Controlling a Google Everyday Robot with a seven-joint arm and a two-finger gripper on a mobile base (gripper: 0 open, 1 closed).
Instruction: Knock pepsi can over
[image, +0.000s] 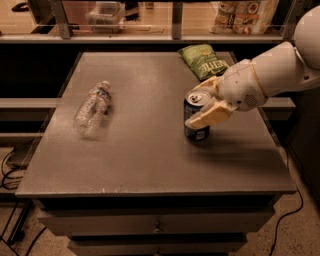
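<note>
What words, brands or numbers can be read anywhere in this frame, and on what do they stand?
Nothing reads with certainty.
green chip bag: white lettering, too blurred to quote.
pepsi can, with the gripper at its upper part: pale patch near the base, unreadable.
clear bottle, lying on its side: label unreadable.
packages on the back shelf: print too small to read.
</note>
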